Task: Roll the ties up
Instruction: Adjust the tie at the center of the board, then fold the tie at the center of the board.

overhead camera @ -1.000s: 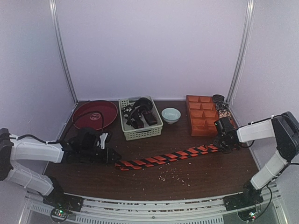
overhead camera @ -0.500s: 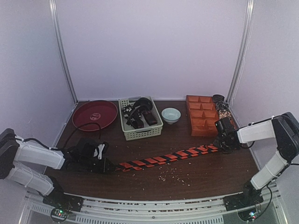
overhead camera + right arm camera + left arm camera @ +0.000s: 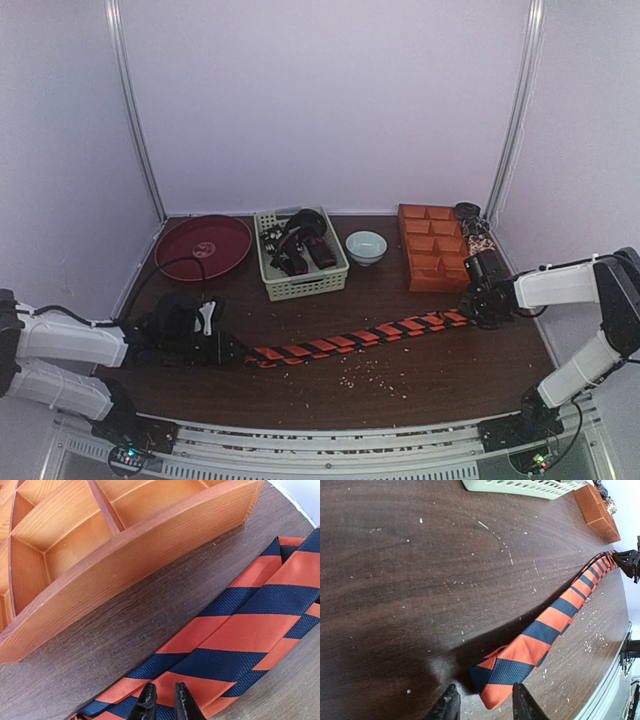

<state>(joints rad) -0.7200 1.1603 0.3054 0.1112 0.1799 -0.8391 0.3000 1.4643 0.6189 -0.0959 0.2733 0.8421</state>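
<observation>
The orange-red and black striped tie (image 3: 350, 338) lies flat and stretched diagonally across the table's middle. My left gripper (image 3: 236, 349) is open just left of its left end. In the left wrist view the folded tie end (image 3: 507, 675) lies on the table just ahead of the spread fingertips, and the gripper (image 3: 485, 706) does not touch it. My right gripper (image 3: 481, 311) is at the tie's right end. In the right wrist view its jaws (image 3: 164, 700) are nearly closed, with their tips on the tie (image 3: 240, 630). Dark ties (image 3: 300, 245) sit in the basket.
A pale green basket (image 3: 303, 290) stands at the back centre, with a red plate (image 3: 190, 250) to its left and a small bowl (image 3: 366, 246) to its right. An orange wooden organizer (image 3: 430, 250) and a dark jar (image 3: 478, 235) stand close behind my right gripper. Crumbs (image 3: 380, 375) lie in front of the tie.
My left gripper has drawn back to the left, away from the tie's left end, which stays on the table. My right gripper has shifted slightly right.
</observation>
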